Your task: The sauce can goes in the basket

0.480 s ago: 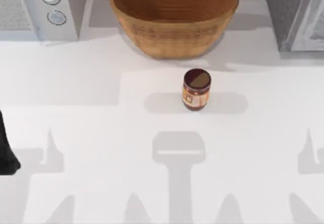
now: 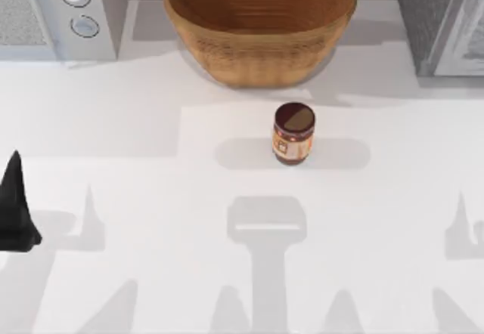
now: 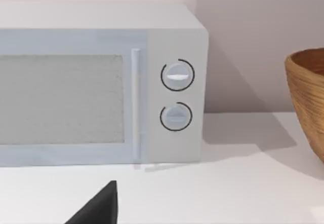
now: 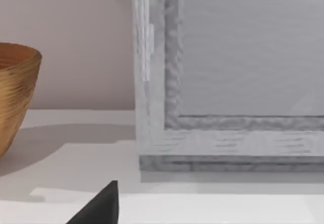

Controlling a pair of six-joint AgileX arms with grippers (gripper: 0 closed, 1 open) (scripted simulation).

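Observation:
The sauce can [image 2: 293,133], a small dark red-brown jar with a brown lid and an orange-yellow label, stands upright on the white table just right of centre. Behind it, at the back edge, sits the basket [image 2: 261,24], a wide tan wicker bowl; its rim also appears in the left wrist view [image 3: 309,97] and the right wrist view [image 4: 15,87]. My left gripper [image 2: 15,209] shows as a dark pointed shape at the table's left edge, far from the can and holding nothing. A dark tip of each gripper appears in the left wrist view [image 3: 98,209] and the right wrist view [image 4: 98,209].
A white microwave [image 2: 57,13] stands at the back left, its dials facing the left wrist view [image 3: 177,95]. A grey cabinet-like appliance [image 2: 442,20] stands at the back right, close in the right wrist view [image 4: 228,82]. Open table lies around the can.
My left gripper has come further into the top view from the left edge, shifting right and toward the back. The can and basket have not moved.

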